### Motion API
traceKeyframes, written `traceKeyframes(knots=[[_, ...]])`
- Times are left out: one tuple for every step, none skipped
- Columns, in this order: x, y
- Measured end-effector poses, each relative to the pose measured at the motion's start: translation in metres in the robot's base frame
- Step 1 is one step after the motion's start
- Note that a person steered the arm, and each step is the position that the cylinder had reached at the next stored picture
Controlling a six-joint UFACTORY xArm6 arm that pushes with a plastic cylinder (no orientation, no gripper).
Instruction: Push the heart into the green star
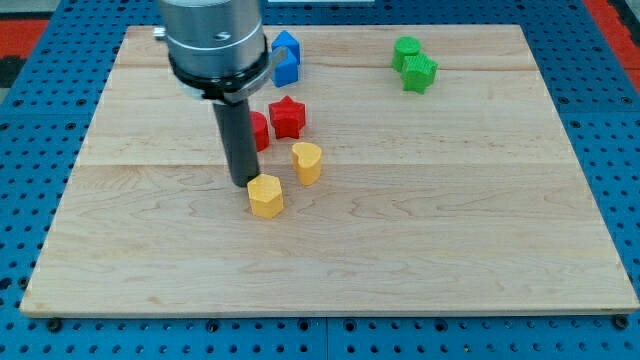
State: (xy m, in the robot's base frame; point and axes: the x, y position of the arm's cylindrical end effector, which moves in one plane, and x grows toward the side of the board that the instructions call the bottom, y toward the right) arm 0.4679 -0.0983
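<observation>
1 raised view, perhaps frontal, looks down across the board (560,230).

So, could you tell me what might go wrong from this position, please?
1. My tip rests beside the yellow hexagon, not the yellow heart; moving on could shove the wrong block.
2. The red star sits just above the heart and could be swept along.
3. The green star touches a green block, so an arriving heart may scatter both.
</observation>
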Motion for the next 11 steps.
traceKeyframes(knots=[[0.01,-0.026],[0.026,-0.014],[0.035,0.003],[0.023,0.031],[-0.003,0.062],[-0.017,0.072],[-0.017,0.072],[-0.026,0.101],[-0.043,0.131],[-0.061,0.15],[-0.056,0.135]])
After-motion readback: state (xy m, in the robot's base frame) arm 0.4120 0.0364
